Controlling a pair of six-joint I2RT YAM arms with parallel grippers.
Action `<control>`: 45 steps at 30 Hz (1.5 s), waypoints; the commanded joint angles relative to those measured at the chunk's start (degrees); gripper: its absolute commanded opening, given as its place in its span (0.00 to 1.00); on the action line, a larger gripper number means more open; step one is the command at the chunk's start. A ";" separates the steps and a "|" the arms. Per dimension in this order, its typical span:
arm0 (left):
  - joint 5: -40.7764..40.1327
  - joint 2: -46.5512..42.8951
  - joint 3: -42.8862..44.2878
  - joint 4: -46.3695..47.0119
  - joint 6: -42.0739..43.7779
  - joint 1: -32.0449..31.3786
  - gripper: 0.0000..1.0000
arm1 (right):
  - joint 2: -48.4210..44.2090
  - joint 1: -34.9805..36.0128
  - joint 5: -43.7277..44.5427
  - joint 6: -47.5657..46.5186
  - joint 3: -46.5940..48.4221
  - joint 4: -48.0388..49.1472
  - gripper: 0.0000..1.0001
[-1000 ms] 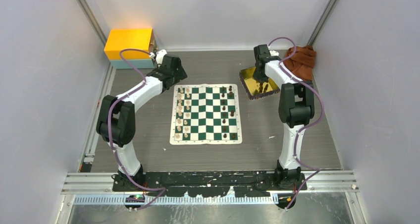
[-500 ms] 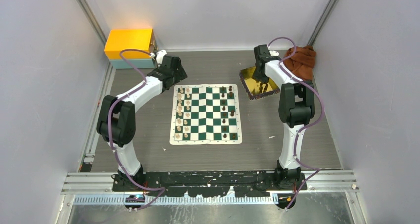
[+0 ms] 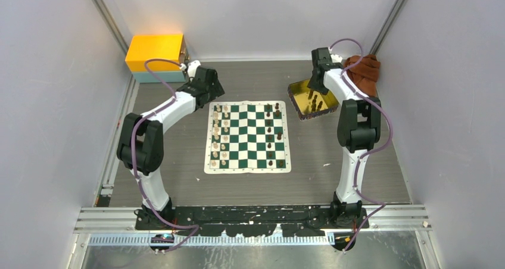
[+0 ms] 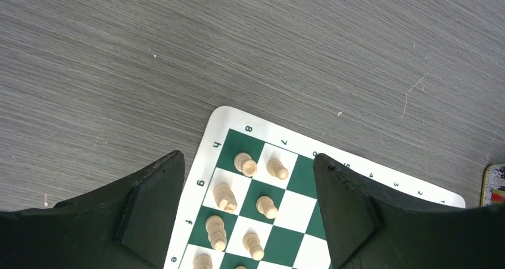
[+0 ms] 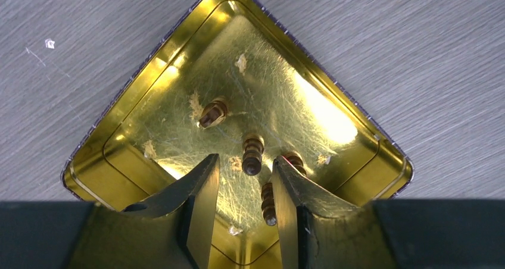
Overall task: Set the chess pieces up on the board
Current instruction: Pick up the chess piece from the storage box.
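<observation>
Your right tool [image 5: 244, 160] hangs over the gold tray [image 5: 134, 99], upper right of the top view. Fingers are spread, pinching nothing. Its wrist view shows four dark chess pieces [image 5: 212, 113] on the tray floor:
- One sits in the gap between the fingertips, clear of both fingers.
- One pokes out just behind the right-hand finger in the frame.
- One sits lower in the gap, near the bottom of the frame.
- One sits apart, toward the upper left.

You can't tell from that angle whether they stand or lie.

Your left tool [image 4: 247, 157] hovers over the upper left corner of the board [image 3: 248, 169]. Fingers are wide apart, nothing between them. Its wrist view looks down on the corner marked h and 8. The cream chess pieces [image 4: 244, 163] there stand one per square under the gap, and the tool touches none of them.

The board lies flat at the centre of the counter [image 3: 309, 185], between the two arms. In the top view, cream pieces line its two left columns and more dark pieces stand in its two right columns.

The tray sits just off the board's upper right corner, not touching it. An orange box [image 3: 155, 52] sits in the upper left corner of the counter. A brown cloth [image 3: 362, 71] lies at upper right, just behind the tray.
</observation>
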 commanded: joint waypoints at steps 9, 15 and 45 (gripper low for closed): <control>-0.11 1.64 3.53 1.29 0.95 0.78 0.80 | 1.15 -0.58 -0.89 0.03 3.06 -0.14 0.44; 0.10 1.94 3.47 1.32 0.73 0.93 0.79 | 1.54 -0.61 -1.03 0.04 3.16 -0.38 0.44; 0.26 1.77 2.67 1.40 0.78 1.13 0.79 | 1.31 -0.68 -1.05 0.43 1.09 0.30 0.11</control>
